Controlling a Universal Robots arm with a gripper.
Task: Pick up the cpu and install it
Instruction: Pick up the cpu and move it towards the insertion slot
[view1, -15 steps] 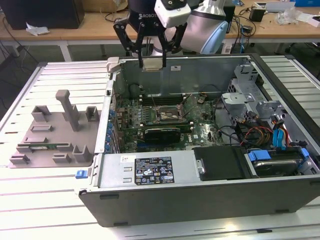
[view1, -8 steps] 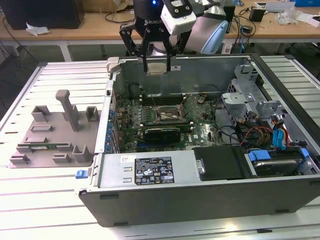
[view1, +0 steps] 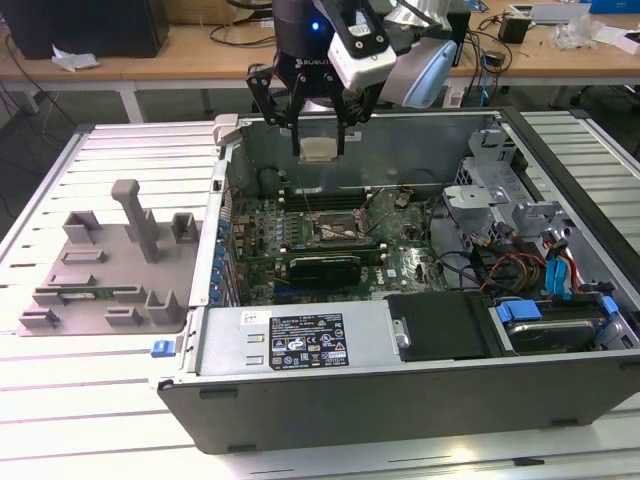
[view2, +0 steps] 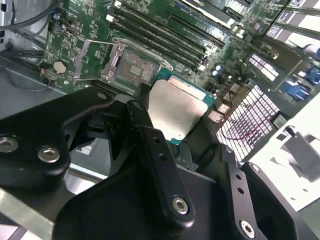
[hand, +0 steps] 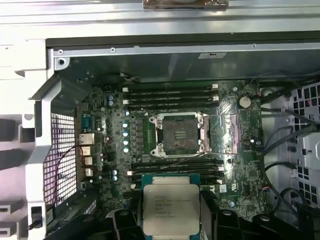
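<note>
Black fingers (view2: 150, 145) of my gripper (view2: 176, 131) crowd the second wrist view and hide two edges of the cpu (view2: 179, 107). I am closed down to the chip's width, pinching it by opposite sides, with its metal plate facing the wrist cameras. In the first wrist view its nearest edge is cut off. In the exterior view I hang with it above the computer case (view1: 400, 395), well clear of the socket (view1: 335, 228), whose lid stands flipped open.
</note>
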